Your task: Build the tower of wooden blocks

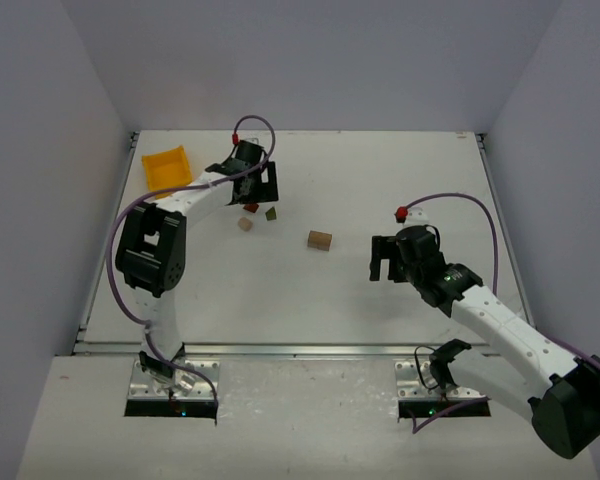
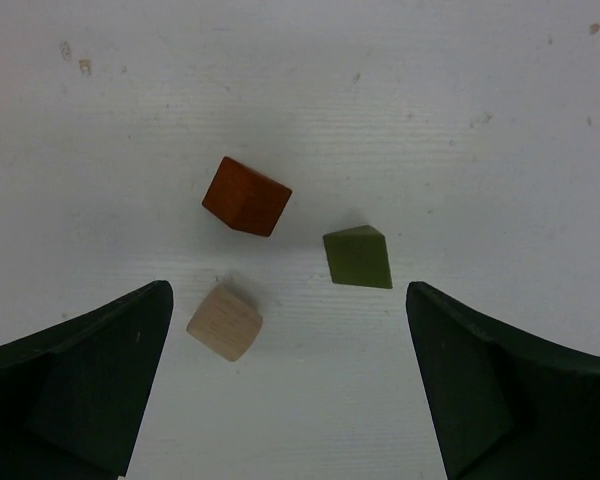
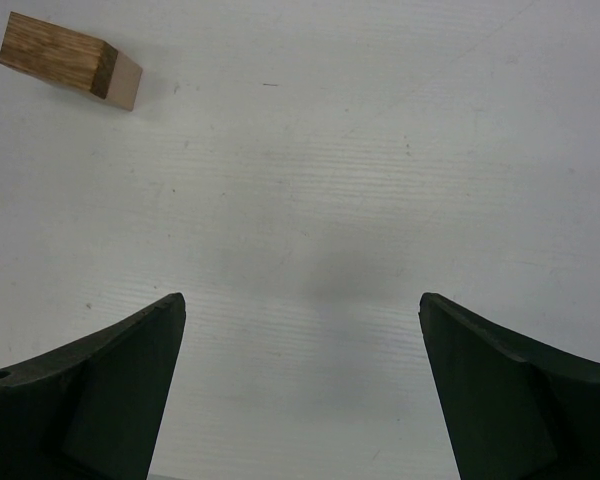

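So, brown block stacked already: left gripper (image 2: pixel 288 292) hangs spread wide over loose red block (image 2: pixel 246 196), green wedge (image 2: pixel 359 257) and tan cube (image 2: pixel 225 322), probably choosing. Right gripper (image 3: pixel 302 300) gapes empty, brown block (image 3: pixel 70 60) at ten o'clock.

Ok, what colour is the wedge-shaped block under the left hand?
The wedge is olive green; clearest in the left wrist view.

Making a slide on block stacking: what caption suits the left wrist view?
Left gripper, jaws open, above three scattered blocks on the table: red-brown cube, olive-green block, tan cube.
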You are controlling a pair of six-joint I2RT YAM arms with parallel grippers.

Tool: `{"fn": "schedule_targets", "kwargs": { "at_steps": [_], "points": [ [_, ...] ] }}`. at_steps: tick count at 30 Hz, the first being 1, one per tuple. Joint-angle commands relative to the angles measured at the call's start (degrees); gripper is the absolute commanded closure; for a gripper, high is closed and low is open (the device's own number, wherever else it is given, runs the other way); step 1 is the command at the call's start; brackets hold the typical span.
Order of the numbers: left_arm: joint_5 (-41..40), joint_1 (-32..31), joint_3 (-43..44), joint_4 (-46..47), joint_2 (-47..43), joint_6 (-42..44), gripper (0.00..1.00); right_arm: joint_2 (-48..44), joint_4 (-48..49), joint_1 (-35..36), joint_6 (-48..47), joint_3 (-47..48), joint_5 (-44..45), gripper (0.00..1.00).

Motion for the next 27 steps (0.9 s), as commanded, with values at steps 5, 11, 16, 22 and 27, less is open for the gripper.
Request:
{"fn": "schedule_targets", "kwargs": {
  "at_steps": [5, 11, 16, 22, 27],
  "points": [
    [3.1, 6.1, -9.6, 3.1, -5.7, -13.3, 0.00, 1.0, 2.5, -0.2, -1.0, 0.3, 0.3, 0.01],
    [3.8, 6.2, -14.1, 6.0, -7.9, -16.2, 0.00, 1.1, 2.4, -0.2, -0.7, 0.3, 0.1, 0.01],
    [5.1, 6.2, -15.5, 7.7, -8.1, -17.0, 0.00, 1.1, 2.3, -0.3, -0.6, 0.2, 0.1, 0.01],
    [4.0, 6.3, -16.8, 8.2, -8.4, -17.4, 0.00, 1.1, 2.2, -0.2, -0.6, 0.2, 0.6, 0.01],
    [5.4, 6.2, -18.1, 9.6, -9.0, -17.9, 0.03, 0.2, 2.0, -0.2, 1.5, -0.4, 5.5, 0.01]
  ]
}}
